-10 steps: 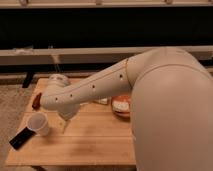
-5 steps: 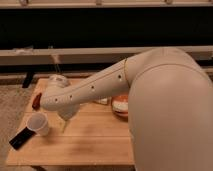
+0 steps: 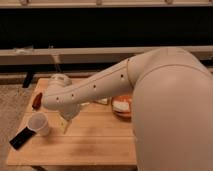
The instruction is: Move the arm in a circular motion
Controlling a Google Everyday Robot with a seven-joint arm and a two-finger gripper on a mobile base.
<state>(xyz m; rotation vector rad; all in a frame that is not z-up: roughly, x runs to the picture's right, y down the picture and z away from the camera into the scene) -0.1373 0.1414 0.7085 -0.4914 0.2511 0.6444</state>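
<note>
The cream-white arm reaches from the large rounded segment at the right leftwards over a low wooden table. It has small dark dots along it and ends in a rounded joint. The gripper hangs down from that joint, well above the table top and right beside a white cup. It holds nothing that I can see.
A black phone lies at the table's front left corner. A red object lies at the left edge. An orange bowl sits under the arm. A dark shelf wall stands behind.
The arm has hardly shifted over the table; nothing on the table has moved.
</note>
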